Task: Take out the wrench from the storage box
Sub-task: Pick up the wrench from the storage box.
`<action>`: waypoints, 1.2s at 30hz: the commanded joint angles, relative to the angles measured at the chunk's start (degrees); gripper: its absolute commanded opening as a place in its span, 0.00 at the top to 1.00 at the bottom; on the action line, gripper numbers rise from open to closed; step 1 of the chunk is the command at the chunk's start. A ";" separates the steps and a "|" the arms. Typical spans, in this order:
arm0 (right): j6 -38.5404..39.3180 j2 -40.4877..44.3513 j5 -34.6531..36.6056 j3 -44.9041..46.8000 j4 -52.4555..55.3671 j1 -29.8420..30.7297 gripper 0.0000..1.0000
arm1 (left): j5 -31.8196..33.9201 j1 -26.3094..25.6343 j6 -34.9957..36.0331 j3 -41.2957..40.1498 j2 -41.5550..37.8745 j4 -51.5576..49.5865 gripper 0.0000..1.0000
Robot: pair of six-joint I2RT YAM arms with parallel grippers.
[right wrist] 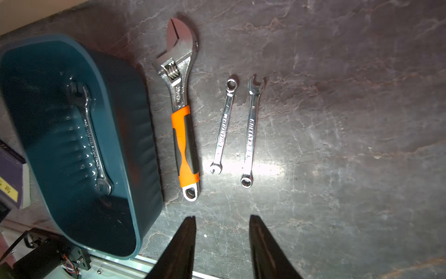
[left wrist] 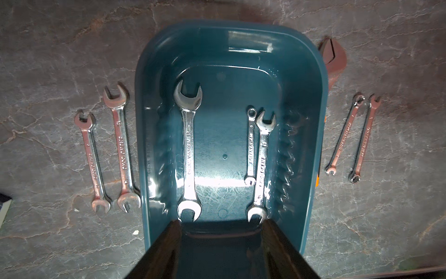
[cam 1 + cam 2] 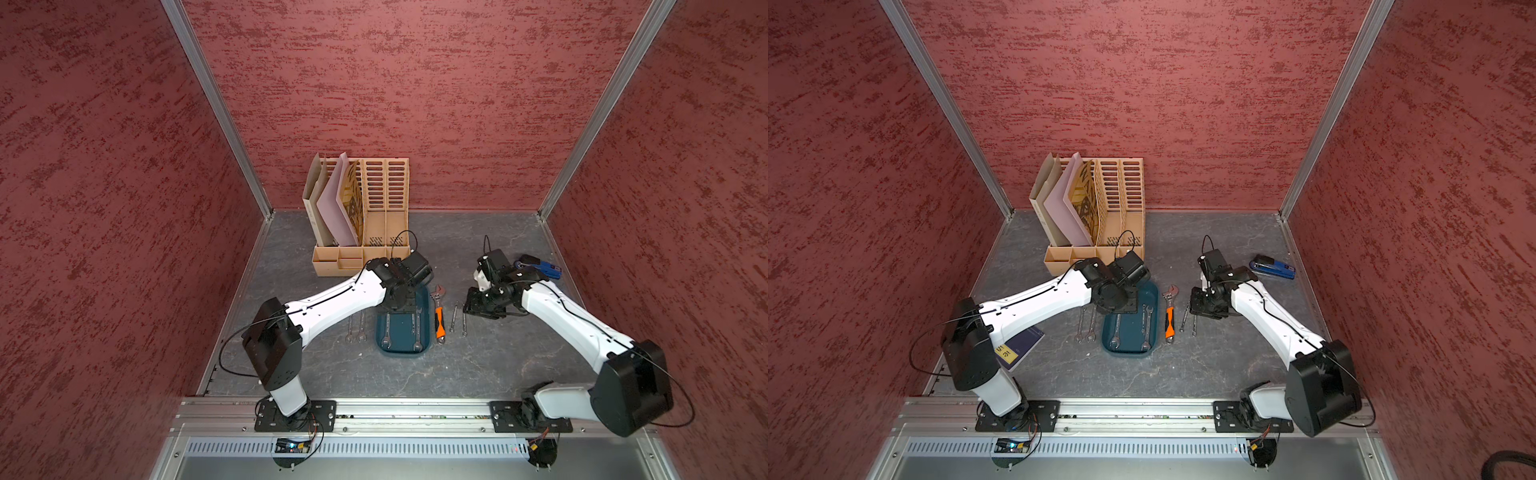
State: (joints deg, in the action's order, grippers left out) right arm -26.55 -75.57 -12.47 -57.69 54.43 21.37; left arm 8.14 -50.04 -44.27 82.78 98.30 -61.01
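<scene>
We find the storage box (image 3: 401, 328) near the middle of the table, its long sides running from the front edge toward the back edge. Three wrenches lie on its floor: a large open-ended wrench (image 2: 189, 149) along one wall, and a medium open-ended wrench (image 2: 261, 166) with a small combination wrench (image 2: 251, 147) close against it along the other. The left gripper (image 2: 222, 221) hangs over the box's end nearer the back edge, its fingers apart and empty. We judge it is poised there, pointing down, to drop onto one of those wrenches. The right gripper (image 1: 222, 217) hovers over bare table on the side toward the right edge, its fingers apart with nothing between them. It is just short of two slim combination wrenches (image 1: 223, 128) that lie parallel beside an orange-handled adjustable wrench (image 1: 183, 116), which itself lies just beside the box's wall. Two more open-ended wrenches (image 2: 121, 149) lie on the box's other side. We read these neat rows as tools laid clear of the box, each on the nearer arm's side.
</scene>
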 commanded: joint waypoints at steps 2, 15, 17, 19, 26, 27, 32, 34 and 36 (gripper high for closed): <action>-0.43 2.63 -0.84 1.46 3.65 -0.19 0.58 | 2.05 0.62 1.47 1.53 2.50 -0.12 0.43; -1.19 3.01 -6.82 3.46 0.76 -0.19 0.57 | 3.46 1.35 2.46 -0.43 11.23 5.55 0.43; -1.22 2.63 -7.08 3.52 0.68 -0.21 0.57 | 3.63 1.54 2.35 -0.69 12.21 5.65 0.43; -1.39 2.62 -7.37 3.88 0.17 -0.23 0.57 | 3.52 1.66 2.24 -1.12 13.11 5.90 0.43; -1.32 2.18 -7.44 4.34 -0.27 -0.22 0.57 | 2.54 2.05 1.27 -3.12 14.81 7.18 0.34; -1.38 2.11 -7.53 4.45 -0.50 -0.26 0.57 | 2.39 2.16 1.10 -3.56 14.98 7.45 0.33; -1.93 1.67 -7.74 5.00 -1.38 -0.22 0.57 | 1.32 2.14 0.68 -5.01 15.77 9.01 0.30; -2.14 1.41 -7.93 5.19 -1.68 -0.18 0.57 | 0.62 2.14 0.58 -5.64 15.93 9.99 0.30; -2.15 1.15 -8.08 5.14 -1.79 -0.20 0.57 | -0.61 2.12 0.50 -6.40 16.14 11.59 0.30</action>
State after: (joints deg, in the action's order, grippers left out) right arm -28.12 -73.93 -19.62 -53.12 54.17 21.37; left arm 9.23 -48.10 -43.20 78.15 113.27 -52.01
